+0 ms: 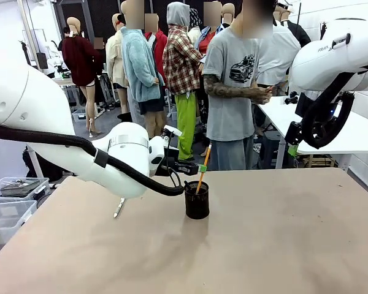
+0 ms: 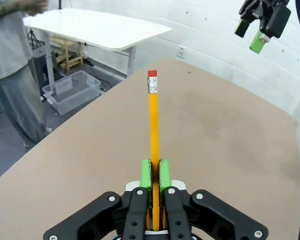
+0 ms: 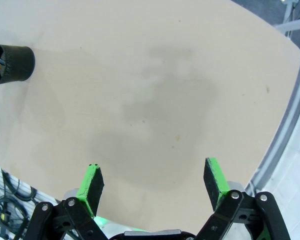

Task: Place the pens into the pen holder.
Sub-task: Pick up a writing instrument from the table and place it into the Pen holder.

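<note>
The black mesh pen holder (image 1: 197,202) stands near the table's middle and also appears at the top left of the right wrist view as the same cup (image 3: 12,64). My left gripper (image 1: 200,168) hovers just above it, shut on the yellow-orange pencil (image 1: 205,154), whose lower end dips inside the cup. In the left wrist view the green pads (image 2: 145,172) clamp the pencil (image 2: 153,115), eraser end away from the camera. A silver-white pen (image 1: 119,208) lies on the table left of the holder. My right gripper (image 3: 155,182) is open, raised high at the right (image 1: 292,148). The dark pen is in the holder.
A person in a grey T-shirt (image 1: 232,92) stands at the far side, hands together in front. Clear plastic bins (image 1: 9,202) sit off the table's left edge. A white table (image 1: 349,131) stands at the back right. The brown tabletop (image 1: 282,239) is bare on the right.
</note>
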